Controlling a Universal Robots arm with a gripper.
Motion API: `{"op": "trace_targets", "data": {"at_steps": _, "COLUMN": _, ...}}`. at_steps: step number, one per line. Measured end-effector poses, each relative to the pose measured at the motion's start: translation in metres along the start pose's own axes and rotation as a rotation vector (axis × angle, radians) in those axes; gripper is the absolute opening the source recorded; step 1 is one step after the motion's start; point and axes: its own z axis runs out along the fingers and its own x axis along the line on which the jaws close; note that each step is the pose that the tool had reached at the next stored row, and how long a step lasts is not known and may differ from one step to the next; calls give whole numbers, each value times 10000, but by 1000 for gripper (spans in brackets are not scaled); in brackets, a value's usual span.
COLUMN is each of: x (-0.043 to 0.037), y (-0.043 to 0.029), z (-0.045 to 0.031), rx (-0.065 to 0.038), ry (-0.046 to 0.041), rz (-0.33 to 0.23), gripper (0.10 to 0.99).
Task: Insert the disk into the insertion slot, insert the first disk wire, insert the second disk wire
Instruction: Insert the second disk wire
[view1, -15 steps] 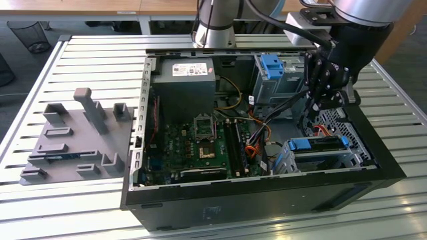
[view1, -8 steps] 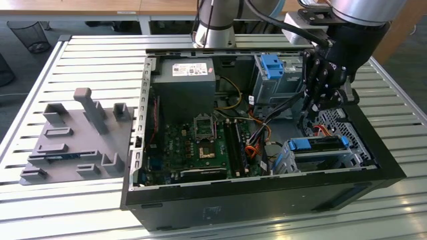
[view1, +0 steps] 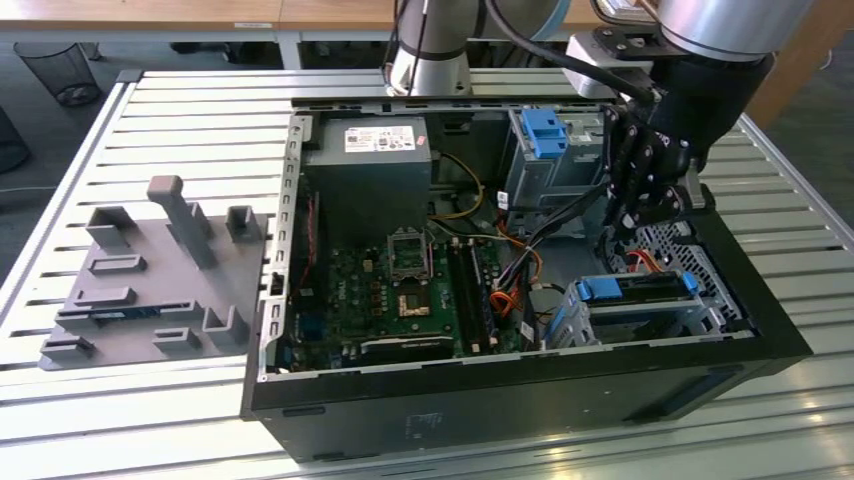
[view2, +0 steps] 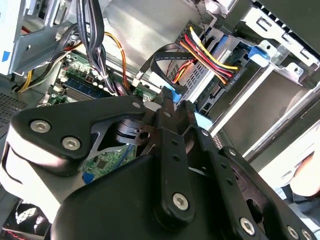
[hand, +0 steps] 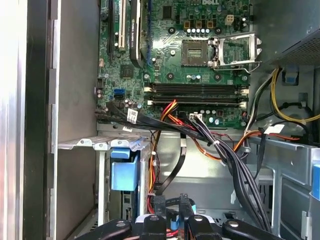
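Your disk (view1: 641, 288) sits in its blue carrier inside the insertion slot (view1: 654, 320), the low perforated cage in the corner of the open computer case (view1: 534, 390), towards the exterior view's lower right. In the second wrist view you can see a wire bundle (view2: 210, 52) of red, yellow and black strands ending in a black plug (view2: 234, 79) against the disk's end. Near that, a black flat wire (view2: 165, 54) loops round to a blue-tipped connector (view2: 168, 96). Your gripper (view2: 171, 109) has its fingers part open around that connector, not yet closed on it, with the blue tip poking out past the fingertips. In the exterior view the gripper (view1: 641, 222) hangs inside the case, close to the slot. Outward from there you have the motherboard (view1: 400, 290) on the case floor and the taller bay with the blue latch (view1: 545, 135) higher up in the exterior view. A grey fixture plate (view1: 147, 290) lies on the slatted table (view1: 174, 110) at the exterior view's left.
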Motion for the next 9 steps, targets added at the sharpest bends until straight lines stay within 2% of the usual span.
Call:
{"op": "trace_targets", "data": {"at_steps": 2, "x": -3, "y": -2, "z": 12, "rx": 0, "ry": 81, "rz": -1, "gripper": 247}}
{"op": "trace_targets", "data": {"at_steps": 6, "x": -13, "y": -6, "z": 32, "rx": -2, "ry": 298, "rz": -4, "gripper": 247}}
{"op": "trace_targets", "data": {"at_steps": 9, "x": -26, "y": -9, "z": 42, "rx": -3, "ry": 528, "rz": -8, "gripper": 247}}
